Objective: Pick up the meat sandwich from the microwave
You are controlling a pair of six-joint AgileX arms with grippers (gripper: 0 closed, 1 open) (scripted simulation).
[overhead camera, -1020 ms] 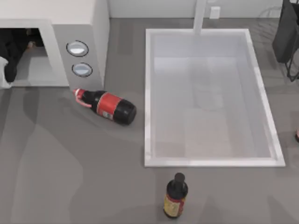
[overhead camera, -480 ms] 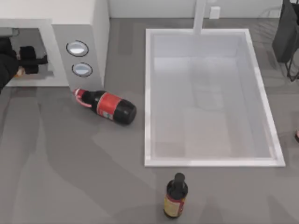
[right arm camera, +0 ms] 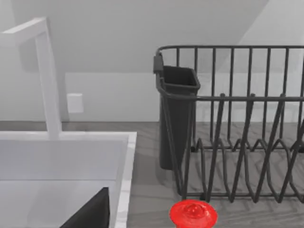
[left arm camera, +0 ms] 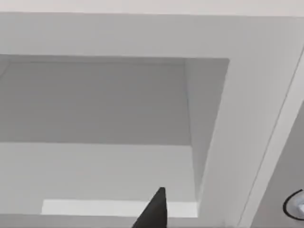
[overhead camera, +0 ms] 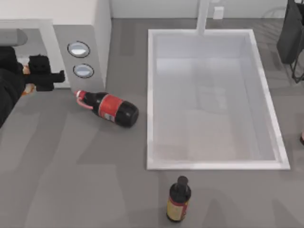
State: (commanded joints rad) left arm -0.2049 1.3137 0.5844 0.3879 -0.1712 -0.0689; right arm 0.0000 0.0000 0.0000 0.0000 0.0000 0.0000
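The microwave [overhead camera: 90,33], light grey with two round knobs, stands at the table's back left. My left gripper [overhead camera: 35,76] hovers just in front of its cavity mouth. Orange-brown edges of the meat sandwich [overhead camera: 27,89] peek out from under the gripper, which is shut on it; most of the bun is hidden by the black arm. The left wrist view looks into the bare microwave cavity [left arm camera: 95,104], with one dark fingertip [left arm camera: 156,209] at the near edge. My right arm is parked at the right, with one finger [right arm camera: 92,213] showing off to the side.
A cola bottle [overhead camera: 109,108] lies on its side just in front of the knob panel. The white sink [overhead camera: 151,95] with its faucet [overhead camera: 203,16] takes up the middle. A dark sauce bottle [overhead camera: 179,198] stands near the front. A dish rack [right arm camera: 237,133] and a red cap [right arm camera: 192,213] are at the right.
My left gripper has drawn back out of the microwave cavity toward the table's front and slightly right. The sandwich has come out with it.
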